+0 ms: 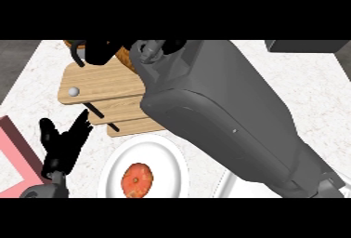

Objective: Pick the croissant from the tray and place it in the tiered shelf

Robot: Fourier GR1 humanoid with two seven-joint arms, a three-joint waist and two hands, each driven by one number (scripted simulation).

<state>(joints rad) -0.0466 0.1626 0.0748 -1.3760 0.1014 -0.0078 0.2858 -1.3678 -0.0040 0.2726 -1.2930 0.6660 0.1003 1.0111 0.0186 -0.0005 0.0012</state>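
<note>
**Croissant being carried over the shelf by the right hand**

The croissant (125, 56) is showing only as an orange-brown sliver at the top of the view, tucked under the right hand (103, 50), whose dark fingers are curling round it. The hand is hovering over the far end of the wooden tiered shelf (103, 88), so the pastry is lying directly beneath the palm, above the top tier; its long axis cannot be told. The big grey right forearm (226, 121) is crossing the view diagonally. The left hand (65, 139) is resting with fingers spread at the lower left, beside the pink tray (17, 148). A white plate (165, 153) holding a tomato slice (137, 180) is sitting on the table (41, 74).
</note>
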